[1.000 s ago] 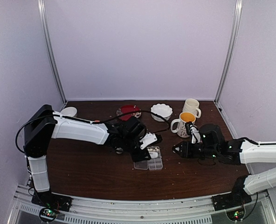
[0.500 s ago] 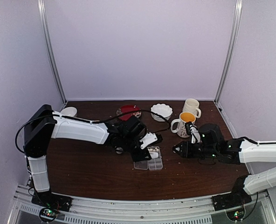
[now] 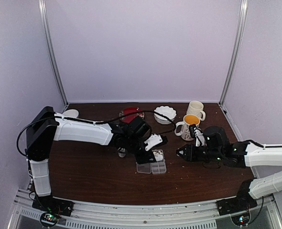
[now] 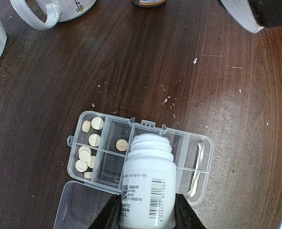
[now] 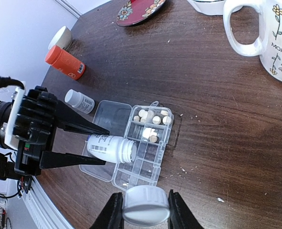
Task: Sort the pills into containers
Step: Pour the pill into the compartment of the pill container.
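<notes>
While the left pincer (image 4: 146,211) pinches a white plastic pill bottle (image 4: 148,183) by its barcode-labelled body, the bottle is held nearly level and uncapped, its open mouth over the middle cells (image 4: 176,143) of a clear rectangular plastic pill box (image 4: 204,164). Whether the mouth touches the box cannot be told.

Pill box: flat on the dark brown wooden tabletop (image 4: 131,62), two rows of cells. Its hinged clear lid (image 4: 76,207) is swung open and lies flat alongside, partly under the bottle.

Pale round pills (image 4: 86,155): gathered in the cells at one end of the box, several to a cell. One lies alone in the next cell along, just beside the bottle's mouth.

Whitish crumbs (image 4: 168,100): scattered on the tabletop near the box.

Right pincer (image 5: 146,211): pinching a white round cap (image 5: 146,202) by its rim, near the end of the box opposite the pills and apart from it.

Also on the tabletop:
- An orange cylindrical bottle (image 5: 65,62), standing upright.
- A small white bottle (image 5: 80,101), standing upright near the open lid.
- A white mug with yellow interior (image 3: 190,125).
- A plain white mug (image 3: 196,109) behind it.
- A white scalloped bowl (image 3: 165,113).
- A red floral plate (image 3: 130,113).
</notes>
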Available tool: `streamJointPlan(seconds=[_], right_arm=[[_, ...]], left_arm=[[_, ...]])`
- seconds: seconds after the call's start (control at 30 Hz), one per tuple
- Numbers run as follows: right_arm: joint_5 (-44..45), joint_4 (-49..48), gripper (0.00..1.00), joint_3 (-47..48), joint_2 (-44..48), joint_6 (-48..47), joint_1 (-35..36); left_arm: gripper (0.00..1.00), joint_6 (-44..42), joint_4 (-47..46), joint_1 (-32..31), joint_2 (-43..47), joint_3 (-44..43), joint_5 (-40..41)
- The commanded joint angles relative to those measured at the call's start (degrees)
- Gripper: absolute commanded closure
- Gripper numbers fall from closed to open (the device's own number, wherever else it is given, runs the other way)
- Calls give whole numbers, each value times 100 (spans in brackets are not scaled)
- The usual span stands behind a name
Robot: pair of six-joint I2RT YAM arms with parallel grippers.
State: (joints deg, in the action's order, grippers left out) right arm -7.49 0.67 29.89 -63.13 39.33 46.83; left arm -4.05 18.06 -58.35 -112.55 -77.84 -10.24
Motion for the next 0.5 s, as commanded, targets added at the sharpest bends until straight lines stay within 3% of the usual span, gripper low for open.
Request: streamJointPlan(seconds=[0.0,0.13,0.33,0.47], right_arm=[[5,-28,100,58,76,9,-51],[22,-23,100,68,91,-4,-51],[8,-32,100,55,115,-5,-59],[-25,-8,100,71,91,0,-69]], left_arm=[[100,-45,365,15,-385,-487,-75],[100,95,-304,-21,-108,-142,102],[100,116,-388,-6,58,17,174],[100,111,280,-29,-200,-436,88]])
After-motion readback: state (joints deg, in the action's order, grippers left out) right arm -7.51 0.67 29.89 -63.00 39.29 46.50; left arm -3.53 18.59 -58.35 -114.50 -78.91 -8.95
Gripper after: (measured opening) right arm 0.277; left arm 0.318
